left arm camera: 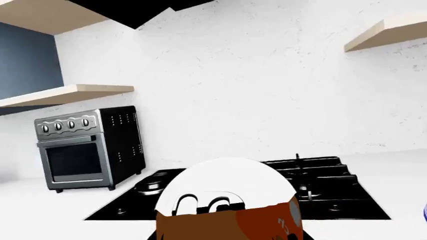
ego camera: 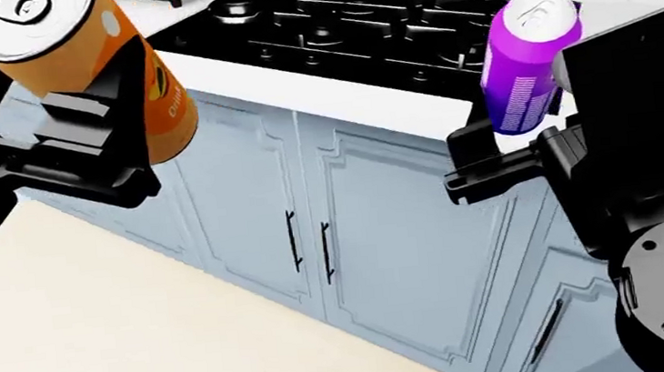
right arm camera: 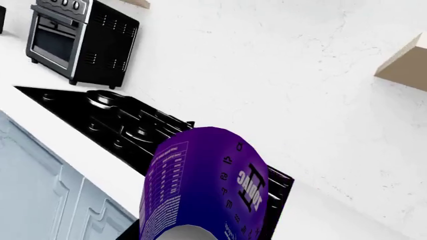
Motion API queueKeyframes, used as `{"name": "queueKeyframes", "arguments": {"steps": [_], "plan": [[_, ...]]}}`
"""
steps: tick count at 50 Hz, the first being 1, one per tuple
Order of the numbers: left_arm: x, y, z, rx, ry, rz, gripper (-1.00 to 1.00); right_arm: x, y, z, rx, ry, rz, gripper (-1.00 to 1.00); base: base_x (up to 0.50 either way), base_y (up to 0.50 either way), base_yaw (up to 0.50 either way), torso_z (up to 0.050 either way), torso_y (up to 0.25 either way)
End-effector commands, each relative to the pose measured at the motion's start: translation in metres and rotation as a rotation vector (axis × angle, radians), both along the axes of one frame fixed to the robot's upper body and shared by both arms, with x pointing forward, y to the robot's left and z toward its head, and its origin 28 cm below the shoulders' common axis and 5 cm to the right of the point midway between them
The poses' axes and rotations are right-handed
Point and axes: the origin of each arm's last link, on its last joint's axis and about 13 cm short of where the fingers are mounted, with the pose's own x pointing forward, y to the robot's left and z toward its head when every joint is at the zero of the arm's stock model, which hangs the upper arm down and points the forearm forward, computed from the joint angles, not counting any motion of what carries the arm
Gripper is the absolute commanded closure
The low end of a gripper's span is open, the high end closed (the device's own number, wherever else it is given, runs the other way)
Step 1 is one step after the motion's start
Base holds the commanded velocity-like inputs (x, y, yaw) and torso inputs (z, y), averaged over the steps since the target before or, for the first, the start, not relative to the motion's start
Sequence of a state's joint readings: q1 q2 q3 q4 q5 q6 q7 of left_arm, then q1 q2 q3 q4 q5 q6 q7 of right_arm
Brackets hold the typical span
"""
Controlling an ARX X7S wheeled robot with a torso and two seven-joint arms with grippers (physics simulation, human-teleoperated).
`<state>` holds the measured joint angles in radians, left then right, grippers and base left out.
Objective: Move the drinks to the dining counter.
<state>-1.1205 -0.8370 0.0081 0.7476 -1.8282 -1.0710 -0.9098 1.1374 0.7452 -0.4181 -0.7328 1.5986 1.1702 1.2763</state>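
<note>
Nearest, at 10 o'clock in the head view, the left gripper (ego camera: 89,127) pinches the orange can (ego camera: 95,72), tilted and clear of any surface. At 2 o'clock the right gripper (ego camera: 524,154) pinches the purple can (ego camera: 525,62), lifted off the white worktop (ego camera: 336,94). Beyond lie the black gas hob (ego camera: 353,29) and toaster oven (left arm camera: 90,147). The dining counter is out of view, so turning blind could knock a can against the cabinets (ego camera: 350,239); the tilted can could slip.

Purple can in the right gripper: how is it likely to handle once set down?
The purple can looks tall and slim, so it probably tips easily if nudged. Its smooth round wall suggests it would roll once on its side. The right gripper grips low, so it may wobble.
</note>
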Motion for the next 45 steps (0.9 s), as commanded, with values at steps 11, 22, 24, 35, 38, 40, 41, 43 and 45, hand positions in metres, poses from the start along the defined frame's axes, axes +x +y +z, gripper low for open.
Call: {"name": "queueKeyframes", "arguments": {"steps": [11, 22, 24, 35, 38, 40, 41, 43, 45], "plan": [[-0.0017, 0.0014, 0.0035, -0.009, -0.012, 0.010, 1.00, 0.0015, 0.0004, -0.0001, -0.019, -0.003, -0.002, 1.00, 0.03, 0.02, 0.50, 0.001, 0.001], [-0.0025, 0.0004, 0.0019, -0.004, -0.012, 0.007, 1.00, 0.0022, 0.0011, -0.0019, -0.018, -0.002, 0.003, 1.00, 0.04, 0.03, 0.50, 0.000, 0.001], [-0.0027, 0.0012, 0.0020, -0.004, -0.010, 0.007, 1.00, 0.0014, 0.0014, -0.0035, -0.028, 0.001, 0.005, 1.00, 0.05, 0.04, 0.50, 0.000, 0.000], [-0.0003, 0.0008, 0.0009, -0.005, -0.008, 0.007, 1.00, 0.0021, -0.0005, -0.0023, -0.020, 0.000, -0.001, 1.00, 0.08, 0.07, 0.50, 0.000, 0.001], [-0.0013, 0.0010, 0.0013, 0.001, -0.006, 0.007, 1.00, 0.0006, 0.0005, -0.0036, -0.027, 0.003, 0.005, 1.00, 0.08, 0.07, 0.50, 0.000, 0.000], [-0.0012, 0.0018, 0.0023, -0.001, -0.009, 0.010, 1.00, 0.0017, -0.0011, -0.0016, -0.023, 0.000, -0.002, 1.00, 0.07, 0.07, 0.50, 0.005, 0.000], [-0.0009, 0.0016, 0.0018, -0.002, -0.008, 0.010, 1.00, 0.0018, -0.0009, -0.0020, -0.020, 0.000, -0.001, 1.00, 0.07, 0.07, 0.50, 0.000, 0.000], [-0.0015, 0.0009, -0.0002, 0.003, -0.008, 0.009, 1.00, 0.0011, 0.0003, -0.0035, -0.025, 0.001, 0.002, 1.00, 0.07, 0.07, 0.50, 0.000, 0.000], [-0.0014, 0.0016, 0.0007, 0.002, -0.007, 0.010, 1.00, 0.0000, 0.0007, -0.0039, -0.030, 0.002, 0.010, 1.00, 0.08, 0.09, 0.50, 0.000, 0.000]]}}
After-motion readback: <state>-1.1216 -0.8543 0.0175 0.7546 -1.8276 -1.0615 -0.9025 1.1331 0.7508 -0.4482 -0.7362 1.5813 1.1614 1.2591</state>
